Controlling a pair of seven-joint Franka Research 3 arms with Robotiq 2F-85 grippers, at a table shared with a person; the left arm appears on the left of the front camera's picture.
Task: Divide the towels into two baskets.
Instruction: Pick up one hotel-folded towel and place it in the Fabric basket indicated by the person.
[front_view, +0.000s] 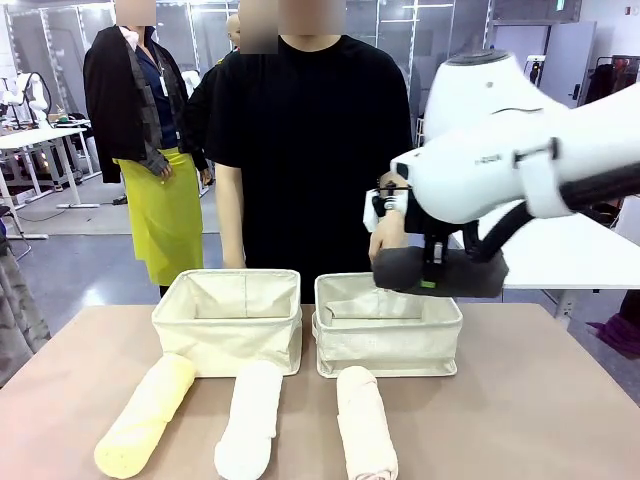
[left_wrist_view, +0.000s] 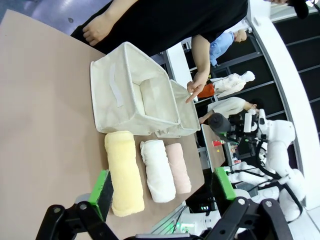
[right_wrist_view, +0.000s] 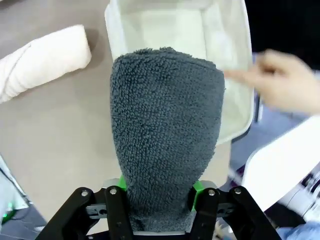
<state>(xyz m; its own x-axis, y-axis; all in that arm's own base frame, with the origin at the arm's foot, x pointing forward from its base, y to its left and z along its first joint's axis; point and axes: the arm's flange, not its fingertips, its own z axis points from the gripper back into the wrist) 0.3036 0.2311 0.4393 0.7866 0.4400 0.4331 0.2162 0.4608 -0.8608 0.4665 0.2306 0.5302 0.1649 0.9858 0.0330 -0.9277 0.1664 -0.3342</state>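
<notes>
- Your right gripper (right_wrist_view: 160, 190) pinches the middle of the dark grey towel (right_wrist_view: 167, 125), held above the right basket (front_view: 388, 345), close to the person's hand (front_view: 388, 235) at its far rim.
- Your left gripper (left_wrist_view: 162, 192) is spread wide above the table's near edge.
- The right basket and the left basket (front_view: 228, 335) show only canvas lining inside.
- The yellow towel (front_view: 148, 413), white towel (front_view: 250, 418) and pinkish towel (front_view: 365, 425) lie on the table in front of them.

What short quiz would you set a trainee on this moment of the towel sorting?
1. True or false: the right gripper is shut on the dark grey towel.
2. How many towels lie on the table? A two, B three, C four.
3. Fill in: of those lying on the table, the one farthest to the robot's left is ____.
Key: 1 true. 2 B: yellow towel, white towel, pinkish-beige towel. 3 yellow.
</notes>
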